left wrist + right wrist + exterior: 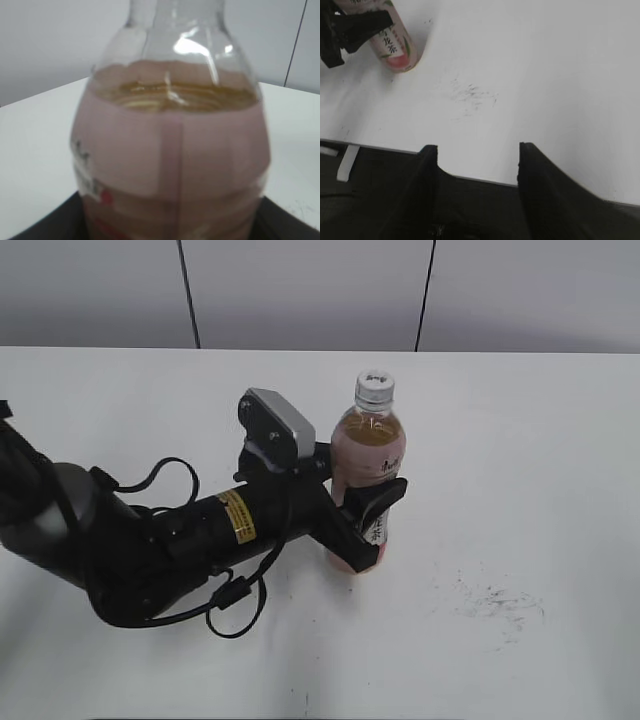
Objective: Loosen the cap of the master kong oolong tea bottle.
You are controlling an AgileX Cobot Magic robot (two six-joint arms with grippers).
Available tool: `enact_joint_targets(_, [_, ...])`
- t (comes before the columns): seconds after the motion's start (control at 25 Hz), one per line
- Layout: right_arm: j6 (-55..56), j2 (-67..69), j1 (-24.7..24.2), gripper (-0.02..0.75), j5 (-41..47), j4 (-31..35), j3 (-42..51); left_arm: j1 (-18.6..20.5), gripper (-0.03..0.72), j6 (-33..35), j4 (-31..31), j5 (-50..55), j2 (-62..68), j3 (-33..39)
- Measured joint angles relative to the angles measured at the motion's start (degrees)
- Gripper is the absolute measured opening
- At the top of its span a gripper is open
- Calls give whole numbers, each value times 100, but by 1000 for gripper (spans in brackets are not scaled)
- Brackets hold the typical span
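one tea bottle (366, 475) stands upright on a white table (520, 460), its cap (375, 386) on top. the left gripper (362, 508) clamps its labelled middle. the right gripper (477, 152) hangs spread and empty above the table's near edge.

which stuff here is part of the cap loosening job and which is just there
Part of the job: bottle, cap, left tool closed around the bottle, right tool open and away from it.
Just there: table, dark scuff marks on it.
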Motion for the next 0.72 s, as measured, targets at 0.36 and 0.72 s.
enact_joint_targets(0.36, [-443,2821,0,357,-250,255,-1276,0,389,0,2,-190,107,-29])
enact_joint_targets(0.72, [-416,5826,731,347,269,718,-3523,0,389,0,25,-218,118,-33])
